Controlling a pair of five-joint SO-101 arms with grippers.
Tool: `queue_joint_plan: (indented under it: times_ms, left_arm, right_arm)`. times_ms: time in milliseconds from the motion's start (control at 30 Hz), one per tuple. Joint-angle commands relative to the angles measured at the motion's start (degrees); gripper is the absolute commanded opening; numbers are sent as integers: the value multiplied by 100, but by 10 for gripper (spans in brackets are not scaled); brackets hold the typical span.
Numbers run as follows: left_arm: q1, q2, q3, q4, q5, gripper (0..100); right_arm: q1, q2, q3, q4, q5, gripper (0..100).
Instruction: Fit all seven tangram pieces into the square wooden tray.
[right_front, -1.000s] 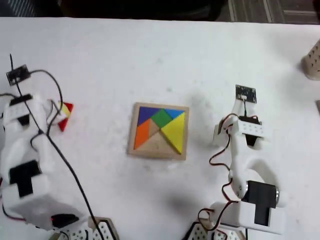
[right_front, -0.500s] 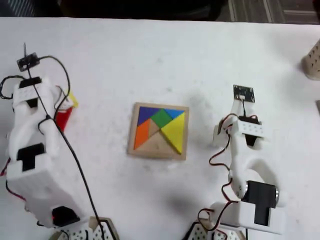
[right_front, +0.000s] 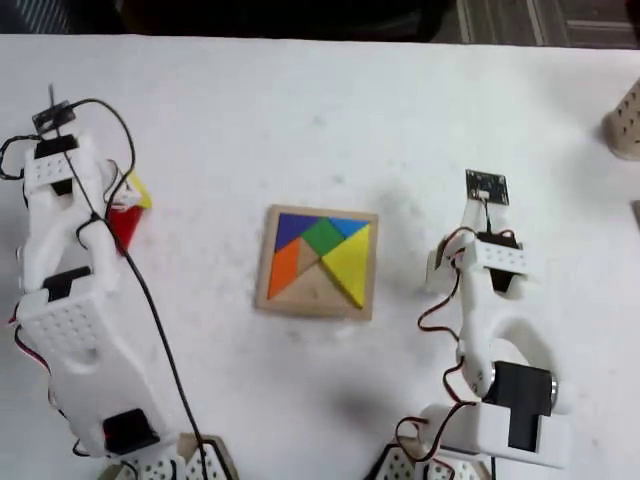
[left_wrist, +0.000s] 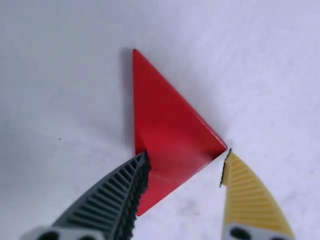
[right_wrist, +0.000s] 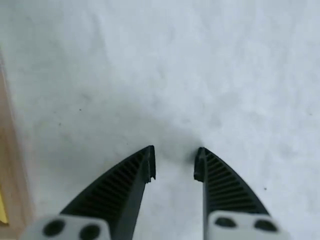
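Shifted forward since a second ago, the left gripper (left_wrist: 185, 159) now straddles the red triangle (left_wrist: 162, 125), jaws open, on the table (right_front: 300, 120) well left of the wooden tray (right_front: 262, 270), so the next move is likely a square close and lift, while the right gripper (right_wrist: 174, 164) sits open.

In the high view the red triangle (right_front: 123, 227) is partly covered by the left arm (right_front: 60, 240). From the left wrist, part of its left edge is hidden under the dark finger (left_wrist: 122, 197). From the right wrist, the wooden tray (right_wrist: 15, 190) is cut off by the edge.
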Motion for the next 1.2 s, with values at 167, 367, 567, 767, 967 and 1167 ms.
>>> queue_joint_plan:
  times_ms: [167, 367, 567, 767, 967, 1167]
  left_arm:
    - [-321, 101, -26, -132, 44, 320]
    - [-312, 110, -18, -273, 62, 381]
    - [-303, -224, -360, 176, 79, 382]
    - [-303, -505, -686, 510, 70, 382]
    - [-136, -497, -686, 448, 70, 381]
    - [-57, -268, -695, -26, 255, 381]
  right_arm:
    - [-136, 22, -167, 48, 97, 137]
    - [-136, 31, -167, 48, 105, 137]
    - [-242, 31, -167, 48, 440, 137]
    - [-242, 31, -167, 48, 448, 137]
    - [-242, 31, -167, 48, 448, 137]
    - [-242, 22, -167, 48, 448, 137]
